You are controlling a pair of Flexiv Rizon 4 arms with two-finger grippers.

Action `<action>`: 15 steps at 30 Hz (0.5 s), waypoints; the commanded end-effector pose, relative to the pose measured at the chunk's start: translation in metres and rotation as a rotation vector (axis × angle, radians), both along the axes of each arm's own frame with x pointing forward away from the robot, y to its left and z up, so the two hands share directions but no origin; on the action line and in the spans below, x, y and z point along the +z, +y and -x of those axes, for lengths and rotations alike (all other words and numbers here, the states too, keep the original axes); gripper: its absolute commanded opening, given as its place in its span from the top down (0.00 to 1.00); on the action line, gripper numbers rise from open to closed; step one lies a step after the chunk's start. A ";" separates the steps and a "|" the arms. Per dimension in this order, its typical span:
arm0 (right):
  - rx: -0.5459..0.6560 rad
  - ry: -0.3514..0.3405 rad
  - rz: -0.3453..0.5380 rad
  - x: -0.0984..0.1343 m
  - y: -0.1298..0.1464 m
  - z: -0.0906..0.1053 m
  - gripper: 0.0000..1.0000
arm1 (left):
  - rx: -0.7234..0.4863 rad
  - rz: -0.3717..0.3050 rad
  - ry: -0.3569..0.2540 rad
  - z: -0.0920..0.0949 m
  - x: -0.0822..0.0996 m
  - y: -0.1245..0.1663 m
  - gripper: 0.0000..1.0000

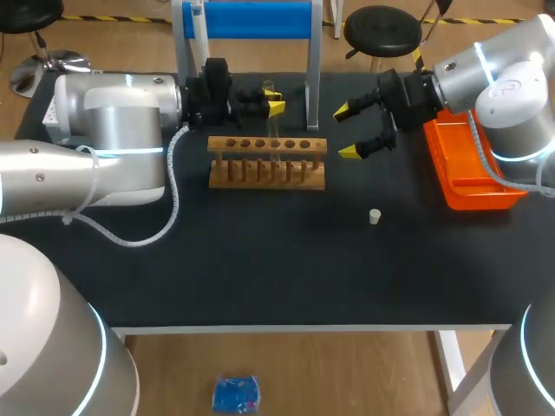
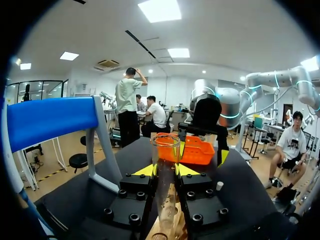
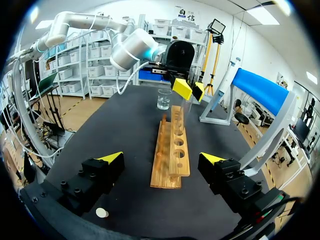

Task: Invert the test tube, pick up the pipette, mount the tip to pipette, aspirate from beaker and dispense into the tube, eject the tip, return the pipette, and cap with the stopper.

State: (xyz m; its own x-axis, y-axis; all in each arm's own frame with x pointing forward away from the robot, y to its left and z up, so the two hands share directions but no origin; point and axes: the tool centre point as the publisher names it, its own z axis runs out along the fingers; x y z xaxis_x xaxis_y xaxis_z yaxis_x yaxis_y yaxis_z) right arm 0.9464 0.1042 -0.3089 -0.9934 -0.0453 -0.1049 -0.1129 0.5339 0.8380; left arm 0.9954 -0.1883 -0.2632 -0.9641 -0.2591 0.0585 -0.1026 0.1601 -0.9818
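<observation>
worktop [image 1: 260, 269]: black, carries all the items below.
stopper [image 1: 375, 216]: small pale plug, alone on the near right part of the worktop, well apart from the rack. in the right wrist view it lies beside the base of one finger.
rack [image 1: 267, 165]: wooden, one row of holes, mid worktop, long side toward the head camera.
right claw [image 1: 346, 132]: released, yellow tips spread wide, nothing between them. it hangs just off the rack's right end. in its own view the rack runs straight ahead between the fingers.
orange tray [image 1: 473, 186]: at the worktop's right edge, under the right arm, behind the right claw.
left claw [image 2: 166, 170]: grasping the test tube, yellow tips pinching it from two sides, above the rack's middle.
test tube [image 2: 167, 150]: clear, upright, mouth above the tips, lower end down at the rack. cannot tell whether it sits in a hole.
beaker [image 3: 164, 99]: clear glass, on the worktop past the rack's far end as the right wrist view sees it, near the left claw.
blue stand [image 1: 251, 19]: blue bar on grey posts, at the worktop's far edge, behind the rack.
</observation>
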 end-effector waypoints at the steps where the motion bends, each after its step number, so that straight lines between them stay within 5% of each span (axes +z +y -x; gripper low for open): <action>1: 0.001 0.002 0.004 0.002 -0.001 0.000 0.00 | 0.007 -0.008 0.002 0.000 -0.002 -0.002 1.00; 15: 0.001 0.002 0.004 0.002 -0.001 0.000 0.00 | 0.030 -0.012 -0.003 0.002 -0.005 -0.003 1.00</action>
